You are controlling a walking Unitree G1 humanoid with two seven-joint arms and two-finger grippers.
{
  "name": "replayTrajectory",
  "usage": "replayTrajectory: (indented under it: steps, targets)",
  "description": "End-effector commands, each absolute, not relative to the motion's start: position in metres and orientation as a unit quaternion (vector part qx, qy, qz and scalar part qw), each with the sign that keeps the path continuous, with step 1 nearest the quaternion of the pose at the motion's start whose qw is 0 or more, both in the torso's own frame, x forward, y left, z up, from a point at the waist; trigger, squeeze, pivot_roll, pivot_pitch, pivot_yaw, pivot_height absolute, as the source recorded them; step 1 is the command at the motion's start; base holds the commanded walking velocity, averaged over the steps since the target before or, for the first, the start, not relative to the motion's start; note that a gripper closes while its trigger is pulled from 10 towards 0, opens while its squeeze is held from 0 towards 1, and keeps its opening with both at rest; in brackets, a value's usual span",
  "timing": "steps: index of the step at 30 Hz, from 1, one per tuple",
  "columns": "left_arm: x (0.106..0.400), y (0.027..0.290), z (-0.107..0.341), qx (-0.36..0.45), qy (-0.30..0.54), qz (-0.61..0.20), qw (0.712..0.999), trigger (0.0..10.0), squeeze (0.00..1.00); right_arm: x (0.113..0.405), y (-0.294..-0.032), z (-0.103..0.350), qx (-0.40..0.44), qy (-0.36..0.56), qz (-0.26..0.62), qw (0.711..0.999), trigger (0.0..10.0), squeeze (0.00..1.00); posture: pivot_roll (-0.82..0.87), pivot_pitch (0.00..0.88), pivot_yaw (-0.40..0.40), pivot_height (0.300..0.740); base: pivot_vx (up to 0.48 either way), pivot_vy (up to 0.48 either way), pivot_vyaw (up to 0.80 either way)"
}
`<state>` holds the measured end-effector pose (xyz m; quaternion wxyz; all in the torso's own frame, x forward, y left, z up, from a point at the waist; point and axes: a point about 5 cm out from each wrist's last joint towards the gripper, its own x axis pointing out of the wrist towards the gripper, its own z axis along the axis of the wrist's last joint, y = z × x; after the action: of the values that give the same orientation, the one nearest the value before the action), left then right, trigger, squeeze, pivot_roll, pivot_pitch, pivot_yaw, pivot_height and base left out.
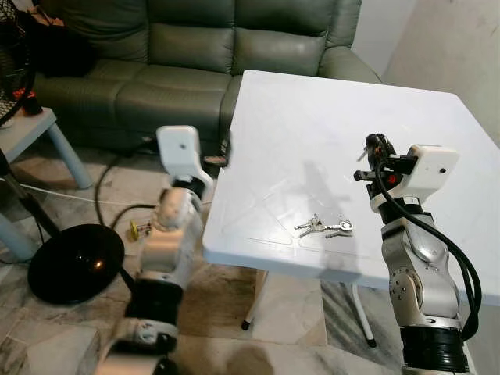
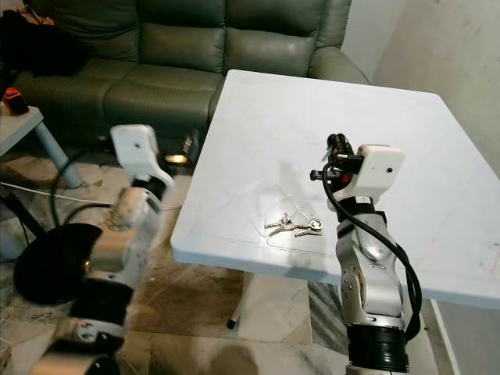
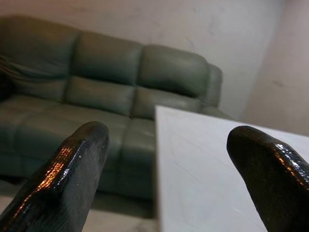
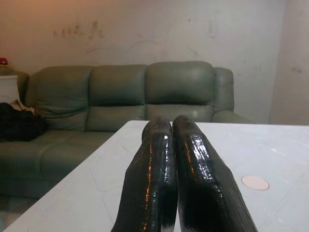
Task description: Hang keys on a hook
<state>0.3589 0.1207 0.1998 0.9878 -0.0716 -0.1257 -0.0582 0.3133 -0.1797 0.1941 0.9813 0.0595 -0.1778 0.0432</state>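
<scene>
A small bunch of silver keys (image 1: 324, 227) lies flat on the white table (image 1: 312, 125), near its front edge. My right gripper (image 1: 375, 143) hovers above the table just right of the keys and slightly farther back. In the right wrist view its two black fingers (image 4: 157, 159) are pressed together with nothing between them. My left arm (image 1: 176, 211) is raised beside the table's left edge. My left gripper (image 3: 169, 145) is open and holds nothing, and it faces the sofa and the table's corner.
A green leather sofa (image 1: 203, 47) stands behind the table. On the tiled floor to the left are a round black base (image 1: 74, 262), cables (image 1: 109, 195) and a small pale blue table (image 1: 31, 129). A wall (image 1: 461, 55) rises at the right.
</scene>
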Motion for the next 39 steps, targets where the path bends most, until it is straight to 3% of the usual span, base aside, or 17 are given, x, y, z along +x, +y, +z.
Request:
replayTrajectory:
  steps: [1,10,23,39]
  targets:
    - [0.361,0.124,0.203,-0.06,-0.13,-0.063,0.988,10.0,0.0,0.309,-0.183,0.191,0.055,-0.183,0.033,0.981,10.0,0.0,0.12,0.022,-0.058,0.74,0.0,0.0,0.0]
    - [0.348,0.149,0.185,-0.065,-0.107,-0.071,0.99,10.0,0.0,0.293,-0.184,0.177,0.049,-0.17,0.025,0.984,10.0,0.0,0.11,0.019,-0.046,0.74,0.0,0.0,0.0]
    - [0.331,0.141,0.161,-0.081,-0.06,-0.071,0.992,10.0,0.0,0.285,-0.168,0.161,0.063,-0.144,0.038,0.987,10.0,0.0,0.12,0.009,-0.043,0.74,0.0,0.0,0.0]
    - [0.329,0.141,0.161,-0.075,-0.06,-0.071,0.993,10.0,0.0,0.288,-0.173,0.158,0.047,-0.128,0.041,0.99,10.0,0.0,0.13,0.0,-0.058,0.74,0.0,0.0,0.0]
